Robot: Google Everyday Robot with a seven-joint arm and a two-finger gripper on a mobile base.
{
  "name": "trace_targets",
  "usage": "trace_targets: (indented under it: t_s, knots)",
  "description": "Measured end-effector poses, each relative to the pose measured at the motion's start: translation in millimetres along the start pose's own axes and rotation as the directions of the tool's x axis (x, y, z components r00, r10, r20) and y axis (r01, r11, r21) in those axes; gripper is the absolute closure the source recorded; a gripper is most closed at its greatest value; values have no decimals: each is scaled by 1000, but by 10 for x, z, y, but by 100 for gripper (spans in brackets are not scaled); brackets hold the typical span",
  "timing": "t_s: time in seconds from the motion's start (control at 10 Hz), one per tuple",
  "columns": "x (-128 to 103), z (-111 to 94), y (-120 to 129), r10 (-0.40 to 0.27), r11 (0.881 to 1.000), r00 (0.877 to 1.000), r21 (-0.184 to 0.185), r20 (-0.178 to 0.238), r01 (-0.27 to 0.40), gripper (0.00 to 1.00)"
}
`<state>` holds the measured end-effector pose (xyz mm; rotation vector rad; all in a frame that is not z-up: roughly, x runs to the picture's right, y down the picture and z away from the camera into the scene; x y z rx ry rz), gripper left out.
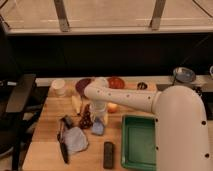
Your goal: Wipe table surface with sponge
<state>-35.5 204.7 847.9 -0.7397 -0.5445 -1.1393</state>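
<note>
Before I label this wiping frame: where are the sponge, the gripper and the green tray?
sponge (98, 128), camera view, middle of its light-blue face.
gripper (98, 119), camera view, its lower end just above the sponge.
green tray (126, 142), camera view, left rim.

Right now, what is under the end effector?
The end effector points down over the sponge, which lies on the table surface. Its contact with the sponge is hidden by the arm.
</note>
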Motion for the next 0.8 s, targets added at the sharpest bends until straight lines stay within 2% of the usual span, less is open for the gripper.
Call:
trace_targets:
  t_s: [0.2, 0.4, 0.6, 0.8]
  knots:
    - [-125, 50, 29, 5, 1000, 1000, 18, 17, -6, 100]
    - [-157, 73, 262, 37, 999, 999, 25, 37, -38, 100]
    - [-49, 47, 595, 75, 997, 997, 12, 25, -75, 100]
    - [92, -53, 668, 86, 996, 996, 9, 14, -86, 100]
